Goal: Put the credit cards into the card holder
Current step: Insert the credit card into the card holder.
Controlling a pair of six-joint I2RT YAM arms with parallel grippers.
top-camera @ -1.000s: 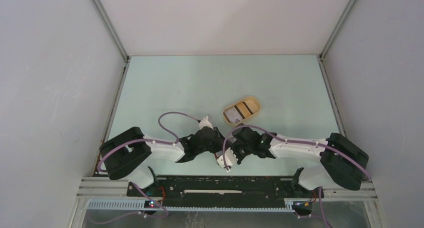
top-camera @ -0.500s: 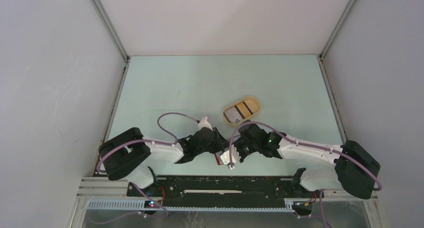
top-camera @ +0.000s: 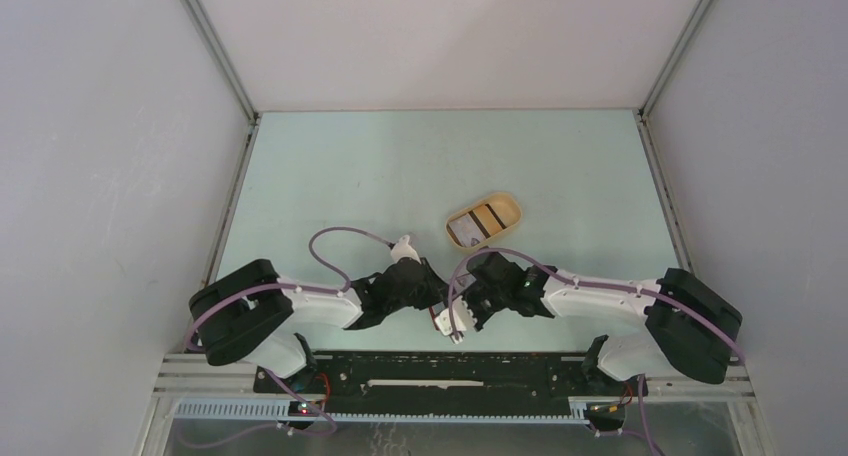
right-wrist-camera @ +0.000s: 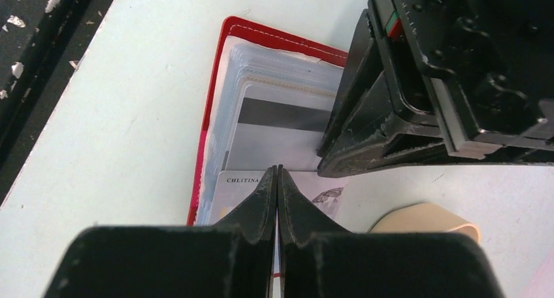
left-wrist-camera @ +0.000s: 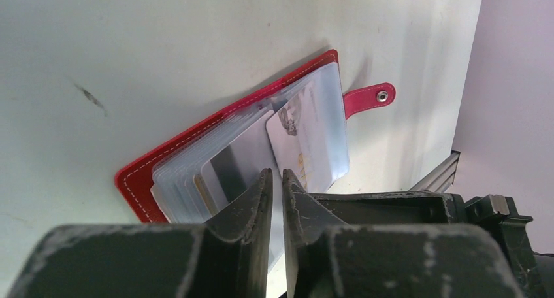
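Open at the near edge of the bench (top-camera: pixel 350 176), the holder (left-wrist-camera: pixel 196 131) lies between both arms. We see the right claw (right-wrist-camera: pixel 277 174) pressed together, tips on a card (right-wrist-camera: pixel 242 187), apparently nudging it into the sleeves (right-wrist-camera: pixel 274 76). The left claw (left-wrist-camera: pixel 276 177), nearly closed, seems to steady them; whether it pinches one, we cannot tell.

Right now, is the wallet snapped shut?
No, the wallet lies open, its clear sleeves fanned out and its snap tab sticking out unfastened.
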